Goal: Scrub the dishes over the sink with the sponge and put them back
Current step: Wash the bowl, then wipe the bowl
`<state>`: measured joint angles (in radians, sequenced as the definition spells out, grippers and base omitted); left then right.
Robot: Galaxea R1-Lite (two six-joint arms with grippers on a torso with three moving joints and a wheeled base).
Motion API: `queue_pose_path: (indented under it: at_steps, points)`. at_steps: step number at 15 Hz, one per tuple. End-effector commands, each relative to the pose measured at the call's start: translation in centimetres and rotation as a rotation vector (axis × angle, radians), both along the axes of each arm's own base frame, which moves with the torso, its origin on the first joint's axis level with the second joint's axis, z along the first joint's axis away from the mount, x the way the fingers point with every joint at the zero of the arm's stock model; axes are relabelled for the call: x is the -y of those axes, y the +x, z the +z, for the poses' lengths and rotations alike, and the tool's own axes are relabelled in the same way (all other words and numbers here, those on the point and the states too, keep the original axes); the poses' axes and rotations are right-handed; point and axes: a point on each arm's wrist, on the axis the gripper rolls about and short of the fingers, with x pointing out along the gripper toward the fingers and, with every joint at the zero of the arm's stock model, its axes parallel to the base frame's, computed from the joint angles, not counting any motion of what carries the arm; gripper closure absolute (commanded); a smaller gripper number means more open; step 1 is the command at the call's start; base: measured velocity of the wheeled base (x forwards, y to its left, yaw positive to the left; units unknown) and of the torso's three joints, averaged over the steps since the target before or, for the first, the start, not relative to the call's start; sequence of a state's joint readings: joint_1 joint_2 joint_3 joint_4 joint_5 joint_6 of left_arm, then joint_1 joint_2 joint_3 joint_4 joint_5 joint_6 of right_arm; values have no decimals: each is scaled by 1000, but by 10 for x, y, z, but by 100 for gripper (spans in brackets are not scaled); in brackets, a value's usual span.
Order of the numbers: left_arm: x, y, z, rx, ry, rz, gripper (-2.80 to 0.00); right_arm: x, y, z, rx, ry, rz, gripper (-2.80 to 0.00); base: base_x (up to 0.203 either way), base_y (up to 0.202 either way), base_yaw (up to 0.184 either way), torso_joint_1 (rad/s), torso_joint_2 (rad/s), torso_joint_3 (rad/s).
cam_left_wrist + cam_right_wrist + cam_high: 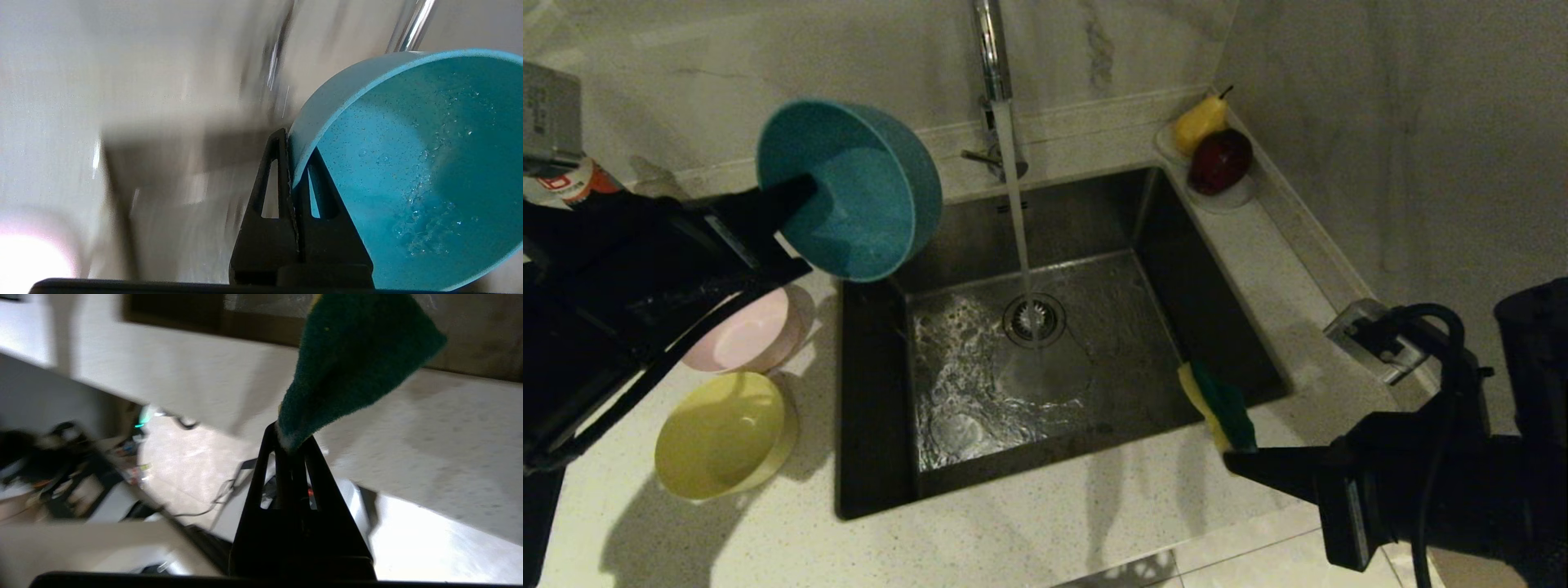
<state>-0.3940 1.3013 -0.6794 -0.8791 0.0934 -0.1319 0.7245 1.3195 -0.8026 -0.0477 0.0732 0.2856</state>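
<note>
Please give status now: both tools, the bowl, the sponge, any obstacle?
Left tool shut on blue bowl rim, held tilted beside the sink. Right tool shut on sponge at sink's right edge. Water running. Nothing between them.

Three small round bowls show: one blue bowl point(866, 184), one pink bowl point(756, 331) and one yellow bowl point(723, 433). There is one sponge point(1223, 406), one steel sink point(1094, 245) with one drain strainer point(1034, 318), one faucet point(991, 49), one white dish point(1232, 196) bearing two fruits, a pear point(1199, 122) and a dark red apple point(1219, 161), and one bottle.
</note>
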Motion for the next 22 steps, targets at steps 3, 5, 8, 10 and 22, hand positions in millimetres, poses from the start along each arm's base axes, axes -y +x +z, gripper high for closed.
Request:
queue_pose_path:
  at_steps: [3, 5, 8, 10, 22]
  points:
    - [-14, -34, -20, -375, 184, 15, 0, 11, -19, 28, -117, 163, 128, 0, 0, 0, 0, 0, 0, 0]
    - [-21, -49, -29, -516, 259, 23, 0, 7, -15, 36, -151, 189, 126, 0, 0, 0, 0, 0, 0, 0]
    - [-20, -50, -34, -590, 294, 21, 0, -2, -7, 52, -183, 183, 145, 0, 0, 0, 0, 0, 0, 0]
    - [-17, -43, -36, -601, 297, 19, 0, -15, 2, 60, -219, 178, 185, 0, 0, 0, 0, 0, 0, 0]
    - [23, -3, -56, -423, 298, 121, 0, -100, 51, 86, -380, 135, 246, 0, 0, 0, 0, 0, 0, 0]
